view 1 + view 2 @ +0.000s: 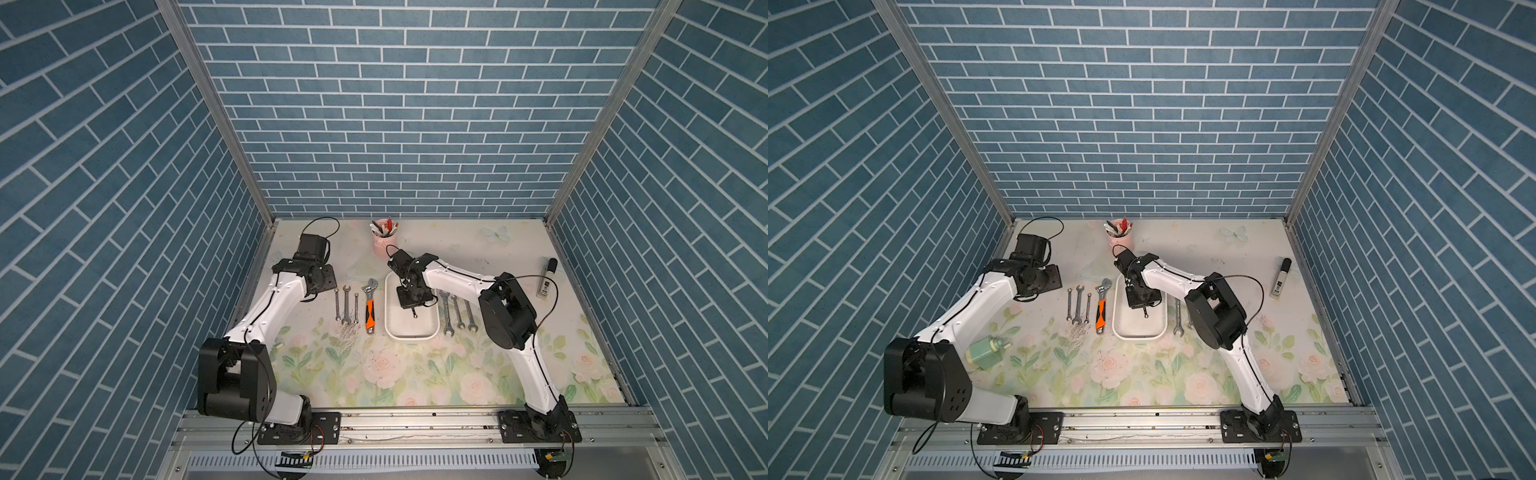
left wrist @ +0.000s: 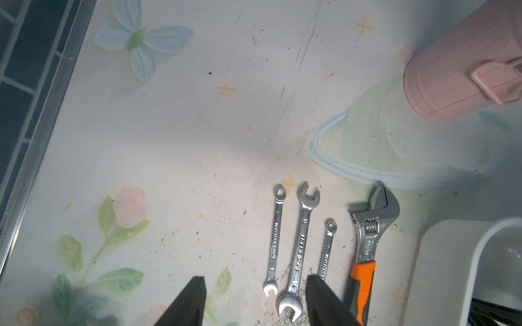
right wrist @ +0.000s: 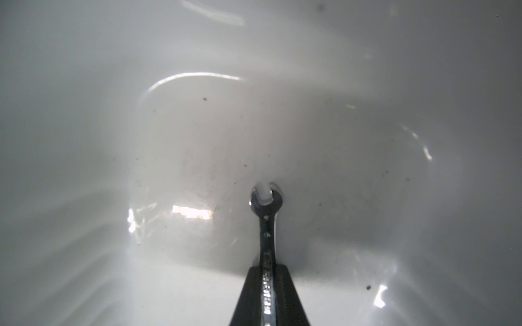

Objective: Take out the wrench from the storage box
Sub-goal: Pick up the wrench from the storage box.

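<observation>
Start at your left: the left gripper (image 2: 255,282) stands partly open, its two dark fingers (image 2: 195,299) well apart with nothing gripped between them. In its wrist view it looks down on the floral table (image 1: 415,374). Just to its right, three small wrenches (image 1: 345,305) lie side by side on the table. An adjustable wrench (image 1: 370,305) with an orange handle lies beside them, parallel and close to the box wall. Behind these, toward the back wall, stands the pink pen cup (image 1: 384,239). Next comes the white storage box (image 1: 411,337), and this is where your tool is working: the right gripper (image 3: 267,271) reaches down inside the box. Its jaws are closed tight on the shank of the wrench (image 3: 267,225), which they pinch edge-on. The wrench's open-ended head juts out ahead of the fingertips over the box floor (whether that head touches the floor you cannot tell from these views). In both top views the wrench (image 1: 414,312) shows as a thin sliver poking from the gripper, within the box's rim. Right of the box, three more wrenches (image 1: 457,311) lie in a row on the table, and a black-capped tube (image 1: 547,278) rests near the far right edge.
</observation>
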Available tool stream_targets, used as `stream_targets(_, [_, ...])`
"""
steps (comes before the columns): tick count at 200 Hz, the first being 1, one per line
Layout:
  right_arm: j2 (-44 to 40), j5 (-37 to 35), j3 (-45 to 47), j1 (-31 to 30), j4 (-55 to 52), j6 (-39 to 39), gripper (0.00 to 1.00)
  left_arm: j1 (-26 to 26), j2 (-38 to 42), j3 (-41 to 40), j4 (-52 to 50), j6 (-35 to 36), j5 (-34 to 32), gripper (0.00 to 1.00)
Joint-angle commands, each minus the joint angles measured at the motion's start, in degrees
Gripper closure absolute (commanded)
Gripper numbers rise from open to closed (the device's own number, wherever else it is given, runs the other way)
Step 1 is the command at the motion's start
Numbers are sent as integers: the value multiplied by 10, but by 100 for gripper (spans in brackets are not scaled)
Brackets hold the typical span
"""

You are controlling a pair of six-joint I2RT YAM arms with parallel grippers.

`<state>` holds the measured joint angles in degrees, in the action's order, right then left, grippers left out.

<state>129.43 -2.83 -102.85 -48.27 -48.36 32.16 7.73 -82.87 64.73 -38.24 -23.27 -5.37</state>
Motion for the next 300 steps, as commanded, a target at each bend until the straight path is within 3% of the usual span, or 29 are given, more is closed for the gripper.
stream_targets(1, [60, 11, 33, -3, -24, 11, 95, -7, 3, -7, 2, 7, 1, 38])
stream_targets(180, [-33, -36, 2, 8, -61, 5, 100, -9, 5, -3, -7, 9, 1, 38])
stream_targets(300, [-158, -75, -4, 34, -115, -3, 100, -9, 6, 10, -18, 7, 0, 38])
